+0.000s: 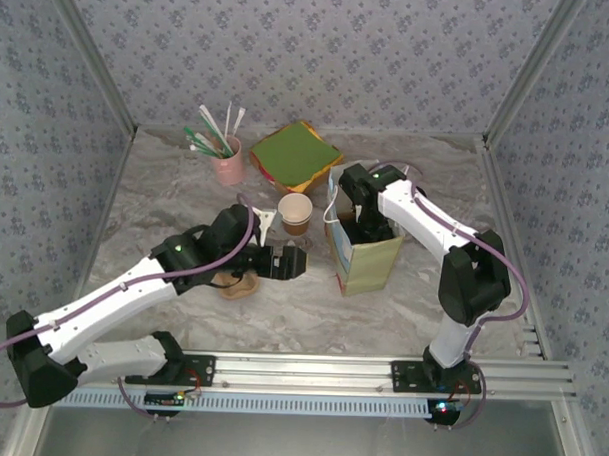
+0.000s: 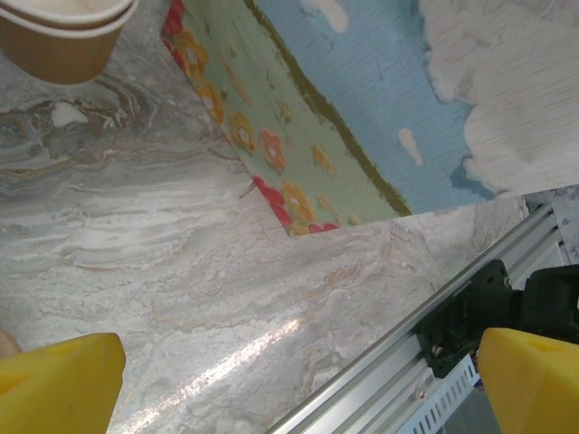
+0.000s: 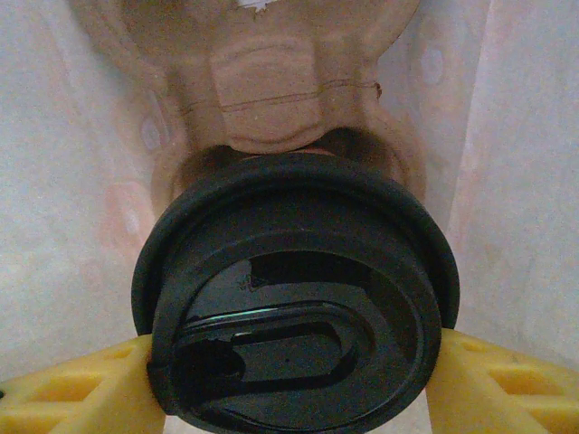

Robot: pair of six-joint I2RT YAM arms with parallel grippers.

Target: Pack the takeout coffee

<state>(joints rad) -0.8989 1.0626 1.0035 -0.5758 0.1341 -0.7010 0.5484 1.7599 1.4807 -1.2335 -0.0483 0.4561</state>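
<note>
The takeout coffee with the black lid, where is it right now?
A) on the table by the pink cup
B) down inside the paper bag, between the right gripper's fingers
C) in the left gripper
B: the takeout coffee sits between the yellow fingers of the right gripper, with the walls of the paper bag around it.

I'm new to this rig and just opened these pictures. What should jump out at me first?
The right hand holds the black-lidded takeout coffee down inside the flowered paper bag at centre right. The left hand hangs open over the table beside that bag, near a lidless brown cup.
</note>
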